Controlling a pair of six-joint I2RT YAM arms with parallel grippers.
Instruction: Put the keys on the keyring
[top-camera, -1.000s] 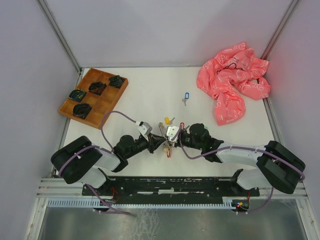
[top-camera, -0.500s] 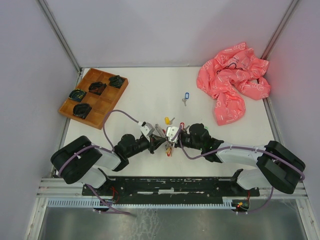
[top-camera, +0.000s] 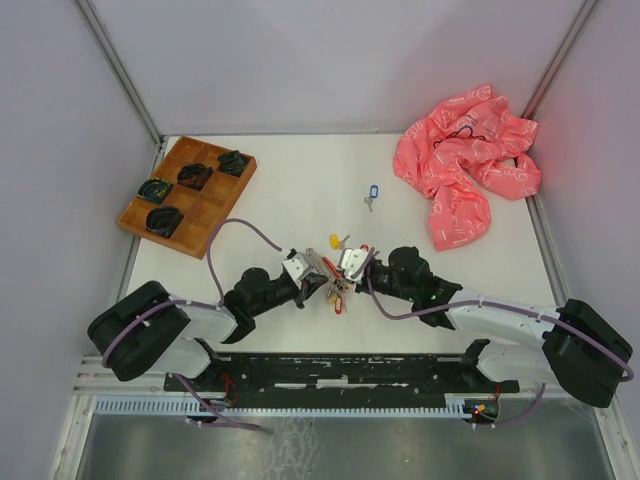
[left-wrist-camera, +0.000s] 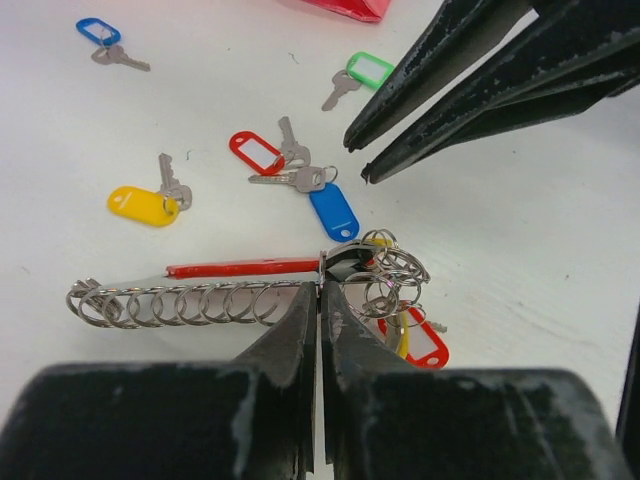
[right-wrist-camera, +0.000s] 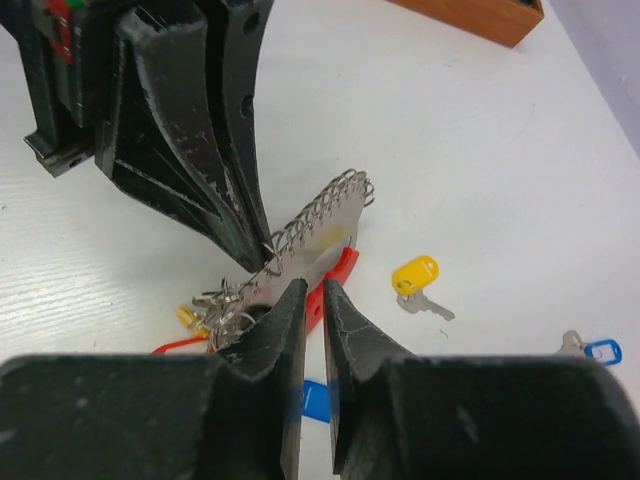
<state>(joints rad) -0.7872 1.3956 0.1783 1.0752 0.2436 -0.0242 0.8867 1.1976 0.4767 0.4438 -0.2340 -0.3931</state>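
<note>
Left hand (left-wrist-camera: 320, 300) pinched on the light, floppy, slippery keyring (left-wrist-camera: 250, 290) low above the table (left-wrist-camera: 560, 230), right hand (right-wrist-camera: 312, 300) nearly closed at three o'clock, best gripped by its stiff red bar.

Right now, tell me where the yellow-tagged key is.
In the top external view the yellow-tagged key lies on the table just beyond the two grippers, nearer the right gripper; in the left wrist view it sits left of the red-tagged key.

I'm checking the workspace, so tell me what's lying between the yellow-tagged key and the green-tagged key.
In the left wrist view, a red-tagged key and a blue-tagged key lie between the yellow-tagged key and the green-tagged key; the rest is bare table.
</note>
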